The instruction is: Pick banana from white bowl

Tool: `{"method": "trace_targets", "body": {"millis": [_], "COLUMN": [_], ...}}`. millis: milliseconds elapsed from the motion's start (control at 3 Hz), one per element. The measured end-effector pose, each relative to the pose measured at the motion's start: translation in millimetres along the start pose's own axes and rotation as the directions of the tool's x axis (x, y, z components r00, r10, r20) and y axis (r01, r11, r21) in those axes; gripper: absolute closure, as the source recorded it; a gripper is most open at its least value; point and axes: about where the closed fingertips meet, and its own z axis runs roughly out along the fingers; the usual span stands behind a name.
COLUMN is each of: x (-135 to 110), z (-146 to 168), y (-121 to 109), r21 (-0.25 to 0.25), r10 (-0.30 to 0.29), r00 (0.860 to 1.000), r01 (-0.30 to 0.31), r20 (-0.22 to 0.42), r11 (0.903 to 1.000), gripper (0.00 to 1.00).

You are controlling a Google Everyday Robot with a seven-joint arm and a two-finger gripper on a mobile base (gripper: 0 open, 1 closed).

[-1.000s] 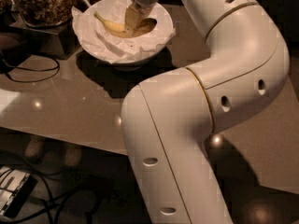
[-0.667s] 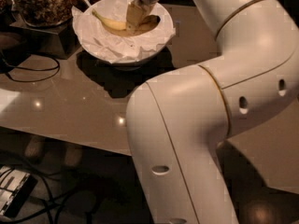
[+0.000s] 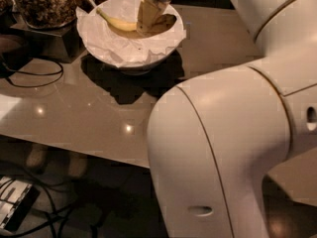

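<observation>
The white bowl (image 3: 148, 53), lined with crumpled white paper, stands on the tan table near its back edge. The yellow banana (image 3: 118, 24) is inside it, stem end pointing left, and its dark right end shows to the right of the gripper. My gripper (image 3: 148, 21) reaches down into the bowl from above and sits over the banana's right part, holding it. The banana is being lifted off the paper.
A glass jar of brown nuts (image 3: 42, 4) stands on a dark block (image 3: 47, 41) left of the bowl. A black cable (image 3: 29, 76) loops on the table at left. My own white arm (image 3: 233, 133) fills the right foreground. Cables lie on the floor (image 3: 20, 207).
My arm's elbow has swung and now fills more of the right side. The gripper is still over the bowl at the banana, which has shifted with it.
</observation>
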Motion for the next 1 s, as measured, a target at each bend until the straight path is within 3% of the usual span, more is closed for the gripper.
{"method": "trace_targets", "body": {"millis": [333,1000], "x": [-3.2,-4.8], "z": [-4.9,-42.8], "y": [4.8,61.4], "r21": [0.004,-0.048], "r10": [-0.02,-0.105], "r00": [1.0,0.994], "r01": [0.02,0.107], "r20": [-0.001,0.04], "r11": [0.9998,0.9931], "gripper": [1.0,1.0]}}
